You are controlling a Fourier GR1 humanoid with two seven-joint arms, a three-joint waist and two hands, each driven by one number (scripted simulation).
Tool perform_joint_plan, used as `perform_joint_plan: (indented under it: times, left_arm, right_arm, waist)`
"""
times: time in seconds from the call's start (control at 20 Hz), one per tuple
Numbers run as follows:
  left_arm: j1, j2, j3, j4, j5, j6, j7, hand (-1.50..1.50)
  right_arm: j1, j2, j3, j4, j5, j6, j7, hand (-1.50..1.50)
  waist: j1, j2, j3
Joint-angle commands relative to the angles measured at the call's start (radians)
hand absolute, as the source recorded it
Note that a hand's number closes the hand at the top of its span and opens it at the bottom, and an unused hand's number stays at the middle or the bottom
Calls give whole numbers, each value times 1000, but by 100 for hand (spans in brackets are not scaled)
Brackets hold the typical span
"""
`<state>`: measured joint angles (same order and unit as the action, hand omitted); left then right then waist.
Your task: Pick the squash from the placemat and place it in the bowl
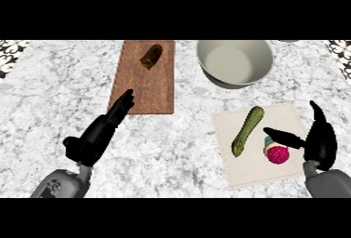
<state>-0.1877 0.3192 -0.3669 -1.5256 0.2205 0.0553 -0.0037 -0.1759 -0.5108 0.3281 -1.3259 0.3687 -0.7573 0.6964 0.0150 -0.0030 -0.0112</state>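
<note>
Green and long, the squash (247, 131) lies slantwise on the pale placemat (237, 173), just to the left of the right hand (321, 142) and apart from it. That hand is spread wide, fingers straight and pointing up the desk (171, 153), thumb stretched leftward over a pink, round-ended item (277, 154) that sits just on the near side of the thumb. It holds nothing. I judge this to be the approach, with the grasp not yet made. The grey bowl (237, 62) stands well beyond the hand and a little to its left, with nothing in it that I can see.

Next, I think, the hand must shift left past the pink item, come down over the middle of the squash and close across its narrow width without nudging the neighbour.

Far to the left, the left hand (96, 137) rests open, fingertips at the near edge of a wooden board (147, 88).
</note>
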Motion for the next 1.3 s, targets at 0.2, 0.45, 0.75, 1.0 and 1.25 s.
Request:
perform_joint_plan:
  times: [0.2, 0.45, 0.75, 1.0, 1.25]
  left_arm:
    - [-29, -6, -3, -10, -10, 4, 30, 0]
    - [4, -13, -9, 12, -11, -12, 4, 0]
    - [-19, -9, 17, -16, -4, -9, 46, 0]
    - [8, 1, 31, -50, 9, -24, 58, 0]
    - [-32, -40, 25, 1, -26, -4, 58, 0]
  right_arm:
    - [-154, -46, 100, -72, -158, 518, 452, -150]
    - [-333, -21, 66, -101, -285, 671, 710, -150]
    - [-413, -20, 65, -55, -383, 731, 790, -150]
    - [-478, -4, 84, 20, -385, 714, 791, -150]
    - [-508, 54, 150, 56, -308, 662, 791, -150]
  waist:
    - [14, -2, 3]
    - [9, 1, 7]
    - [-8, -2, 8]
    - [-7, -2, 9]
    - [-16, -2, 9]
